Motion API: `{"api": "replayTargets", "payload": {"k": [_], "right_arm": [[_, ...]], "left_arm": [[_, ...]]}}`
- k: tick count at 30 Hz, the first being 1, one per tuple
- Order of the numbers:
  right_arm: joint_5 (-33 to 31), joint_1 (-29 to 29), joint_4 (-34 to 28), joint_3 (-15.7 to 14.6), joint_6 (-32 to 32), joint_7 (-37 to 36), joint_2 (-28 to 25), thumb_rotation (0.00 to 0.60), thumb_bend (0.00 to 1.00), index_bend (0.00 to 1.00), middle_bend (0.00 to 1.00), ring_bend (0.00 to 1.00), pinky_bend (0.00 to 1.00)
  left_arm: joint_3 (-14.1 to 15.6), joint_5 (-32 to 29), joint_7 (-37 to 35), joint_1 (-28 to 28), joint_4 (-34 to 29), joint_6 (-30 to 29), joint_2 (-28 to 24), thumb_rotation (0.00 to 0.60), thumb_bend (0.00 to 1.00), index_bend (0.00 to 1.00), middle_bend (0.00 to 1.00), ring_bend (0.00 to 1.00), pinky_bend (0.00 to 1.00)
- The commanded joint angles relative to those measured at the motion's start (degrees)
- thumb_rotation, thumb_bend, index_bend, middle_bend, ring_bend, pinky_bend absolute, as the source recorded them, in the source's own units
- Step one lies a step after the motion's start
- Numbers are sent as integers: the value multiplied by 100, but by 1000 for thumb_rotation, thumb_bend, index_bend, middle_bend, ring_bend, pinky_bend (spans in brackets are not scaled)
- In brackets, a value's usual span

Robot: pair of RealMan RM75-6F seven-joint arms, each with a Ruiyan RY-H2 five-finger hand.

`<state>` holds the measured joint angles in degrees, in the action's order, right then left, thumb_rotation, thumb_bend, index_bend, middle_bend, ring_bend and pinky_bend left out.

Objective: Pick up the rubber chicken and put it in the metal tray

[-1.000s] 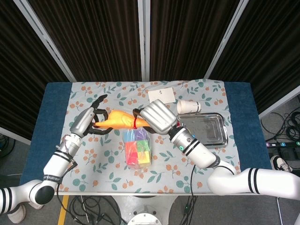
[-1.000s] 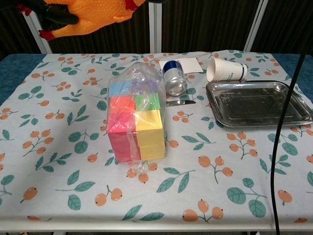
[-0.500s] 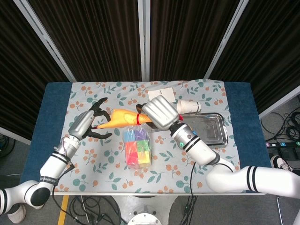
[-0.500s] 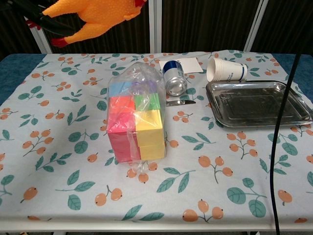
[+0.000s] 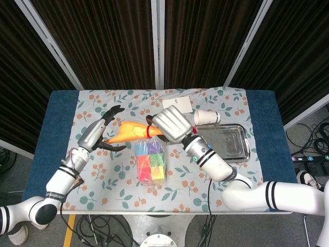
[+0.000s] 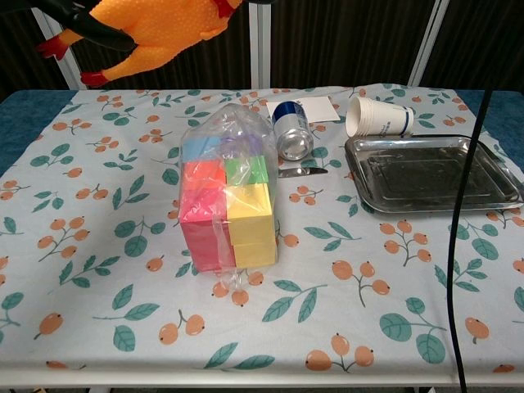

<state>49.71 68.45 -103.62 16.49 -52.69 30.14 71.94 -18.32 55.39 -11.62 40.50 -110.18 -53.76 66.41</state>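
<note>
The orange rubber chicken (image 5: 129,132) hangs in the air above the table's back left, over the bag of blocks. My right hand (image 5: 172,125) grips it at the neck, by its red collar. My left hand (image 5: 99,135) is at the tail end, its fingers spread above and below the legs. In the chest view the chicken (image 6: 155,29) fills the top left, red feet pointing left, and a dark finger of the left hand (image 6: 97,31) crosses its body. The metal tray (image 5: 245,148) lies empty at the right, also in the chest view (image 6: 426,196).
A clear bag of coloured blocks (image 6: 229,201) stands mid-table. Behind it lie a tipped can (image 6: 291,131), a white card (image 6: 319,106) and a small metal tool (image 6: 301,171). A paper cup (image 6: 381,117) lies at the tray's back left corner. A black cable (image 6: 460,246) hangs at the right.
The left hand's fingers have spread apart and let go of the chicken's body. The right hand keeps hold of the neck, and the chicken's tail end has swung slightly.
</note>
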Motion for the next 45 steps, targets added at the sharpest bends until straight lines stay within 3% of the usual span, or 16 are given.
{"api": "replayTargets", "payload": {"k": [1,5,9,12,15,19,23,27,33,37,39,41,43,45], "right_arm": [[-67,52,-30,8,-49,74,65,600,522,844,713,711,969],[-138,103,-85,-7,-117,191,130,600,521,844,713,711,968],[-192,132,-125,-22,-164,262,166,600,521,844,713,711,969],[-212,142,-146,-45,-176,293,180,600,521,845,713,711,969],[-218,146,-166,-60,-176,292,192,600,522,844,713,711,969],[-198,152,-186,-73,-160,286,175,600,521,844,713,711,969],[-159,131,-247,-77,-156,226,152,600,521,844,713,711,969],[-79,113,-311,-125,-115,208,111,600,520,845,713,711,969],[125,96,-422,-215,-64,205,94,600,520,844,713,711,969],[153,82,-417,-222,-98,200,108,600,521,845,714,711,969],[149,69,-388,-220,-109,183,99,600,521,845,713,711,969],[143,47,-350,-228,-120,170,82,600,520,845,713,711,969],[130,26,-308,-229,-118,141,60,600,520,845,713,711,969],[122,-9,-270,-233,-122,99,27,600,520,845,713,711,969]], "left_arm": [[-42,-205,102,115,-6,106,21,600,133,137,50,33,167],[-68,-544,196,250,-4,288,-11,600,132,153,67,34,167],[-68,-793,302,333,6,337,-26,600,144,224,150,74,176],[-80,-942,334,348,12,275,0,600,204,316,251,167,204],[-90,-1042,390,358,57,160,57,600,290,455,417,333,267],[-80,-1040,410,337,137,56,145,600,461,624,619,537,429],[-65,-992,463,309,239,-96,258,600,570,768,773,682,557],[-85,-1034,428,283,314,-129,329,600,638,860,867,755,629],[-68,-1135,522,303,402,-90,373,600,703,916,932,801,634],[-78,-1138,524,285,419,-104,393,600,708,920,935,807,634],[-71,-1067,501,248,414,-135,410,600,694,866,897,779,633],[-48,-979,442,206,373,-75,377,600,626,686,779,678,610],[-37,-874,361,177,330,39,309,600,476,433,574,494,507],[-34,-727,267,129,297,110,239,600,376,308,422,346,398]]}}
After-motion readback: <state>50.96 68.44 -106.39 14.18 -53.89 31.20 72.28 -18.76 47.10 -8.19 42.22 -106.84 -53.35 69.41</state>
